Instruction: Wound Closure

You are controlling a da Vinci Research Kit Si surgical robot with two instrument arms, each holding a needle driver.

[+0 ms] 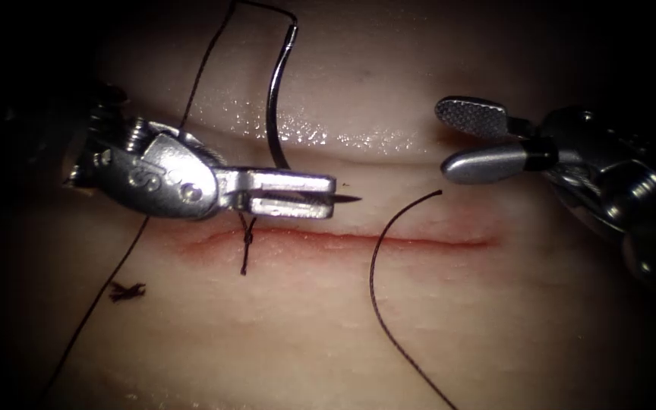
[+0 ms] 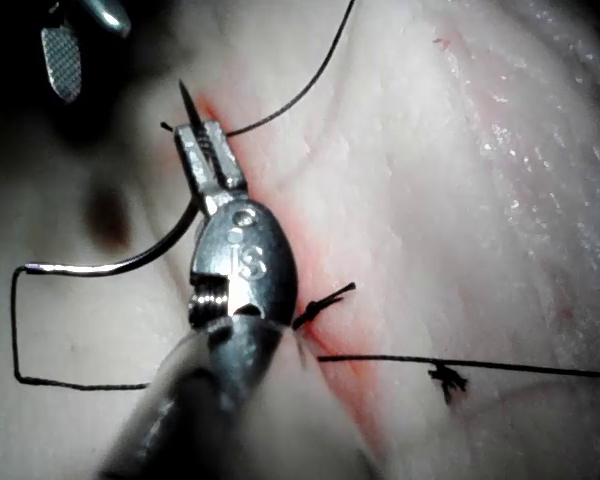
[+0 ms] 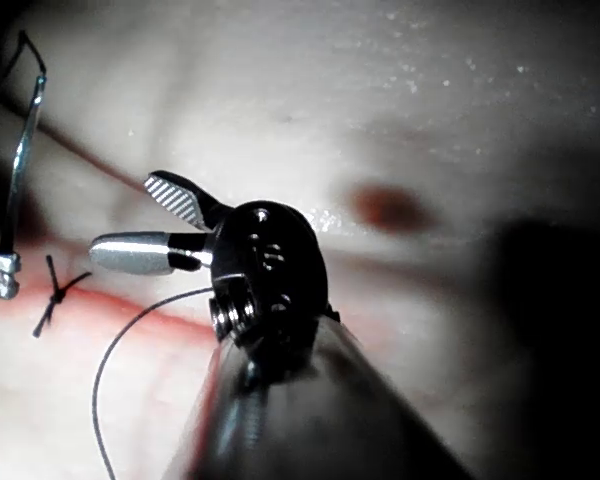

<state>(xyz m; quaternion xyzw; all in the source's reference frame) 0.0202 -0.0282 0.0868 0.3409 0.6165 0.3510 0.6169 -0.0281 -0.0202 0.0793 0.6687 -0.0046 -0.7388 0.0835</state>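
Note:
The left tool (image 1: 333,196) is shut on the curved needle (image 1: 271,99) close to its sharp point, which sticks out past the jaw tips. The needle arcs up and away from the tissue and is not in it. Thread (image 1: 199,72) runs from its blunt end down the left. The tool hovers over the left part of the cut (image 1: 389,241), just above a tied knot (image 1: 247,240). The right tool (image 1: 442,140) stands open and holds nothing, above the cut's right part. The left wrist view shows the left tool (image 2: 205,145) gripping the needle (image 2: 130,265). The right tool (image 3: 120,215) gapes wide.
A loose curved length of thread (image 1: 373,281) lies across the cut near its middle, and it appears again as the loose thread (image 3: 100,370) in the right wrist view. A small cut scrap of thread (image 1: 127,290) lies on the tissue at the lower left. Red fluid lines the cut.

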